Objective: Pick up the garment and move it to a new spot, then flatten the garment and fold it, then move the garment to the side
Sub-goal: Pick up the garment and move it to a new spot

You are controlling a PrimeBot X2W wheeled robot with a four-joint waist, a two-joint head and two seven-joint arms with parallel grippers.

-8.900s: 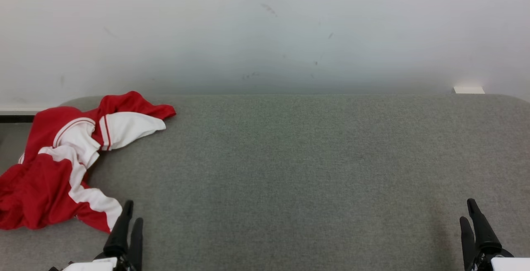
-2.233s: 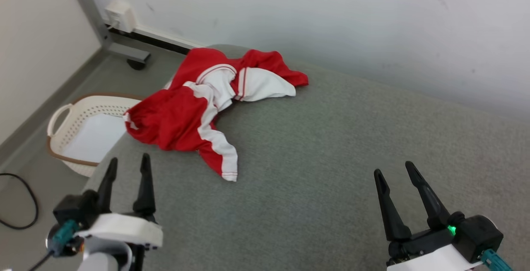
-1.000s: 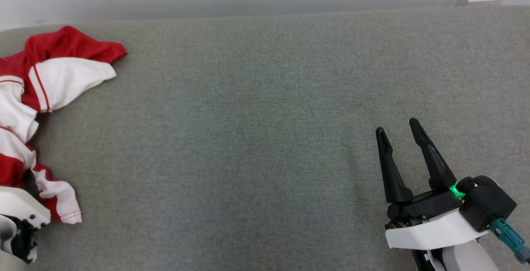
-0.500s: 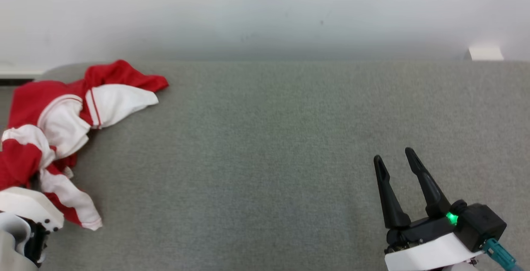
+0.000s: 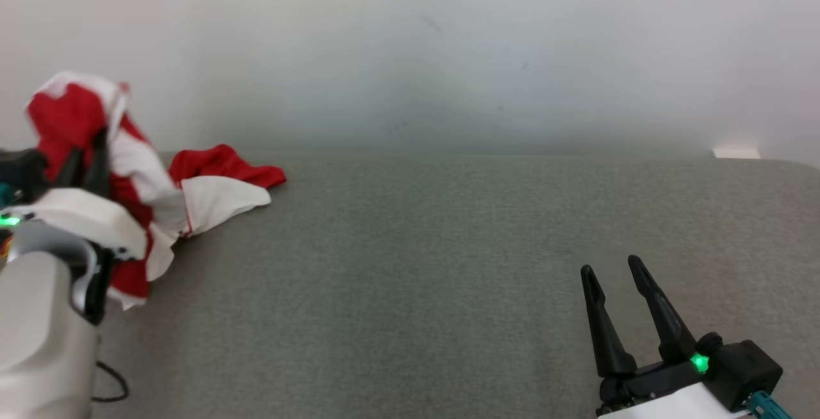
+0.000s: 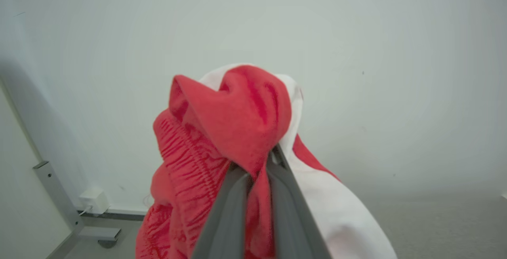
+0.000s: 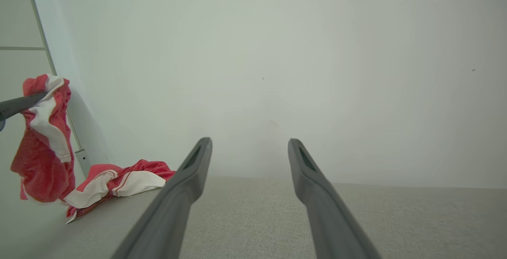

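We've got the left claw [image 6: 257, 160] clamped on a bunched fold of the garment [image 5: 70, 111], held above the counter's [image 5: 448, 265] left end, tail resting on it. The bite could slip and the tail could drag. Right claw [image 5: 610, 266] is wide and empty.

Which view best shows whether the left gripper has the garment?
The left wrist view: close up, the left gripper is shut on a red fold of the garment. The head view blurs that grip; the right wrist view shows it small, the garment's tail on the table.
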